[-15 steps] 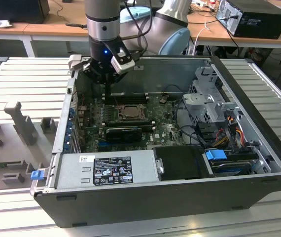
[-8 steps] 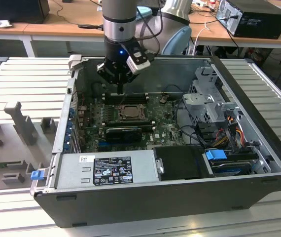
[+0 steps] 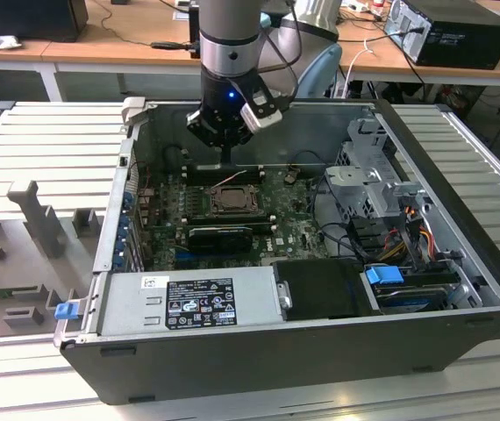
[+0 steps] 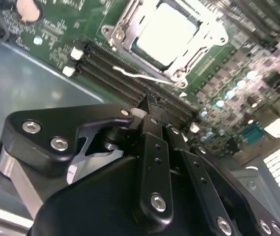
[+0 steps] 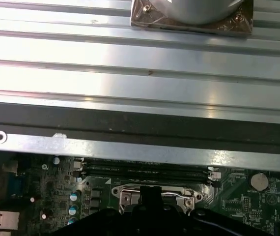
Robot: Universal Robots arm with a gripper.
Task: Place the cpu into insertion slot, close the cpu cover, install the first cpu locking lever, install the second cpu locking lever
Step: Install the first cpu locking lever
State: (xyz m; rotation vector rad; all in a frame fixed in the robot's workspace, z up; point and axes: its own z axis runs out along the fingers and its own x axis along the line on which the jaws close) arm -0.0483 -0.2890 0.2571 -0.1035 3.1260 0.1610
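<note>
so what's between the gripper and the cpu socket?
In the second wrist view, black memory slots and a thin silver lever lie between the gripper and the insertion slot.

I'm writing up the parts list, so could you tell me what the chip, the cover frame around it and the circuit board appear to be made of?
The chip: apparently metal-faced, pale and matte, glaring nearly white under the light.
The cover frame: seemingly thin stamped steel, silvery, with bright glints and crisp cut edges.
The circuit board: likely lacquered laminate, glossy green, dotted with small soldered parts.
</note>
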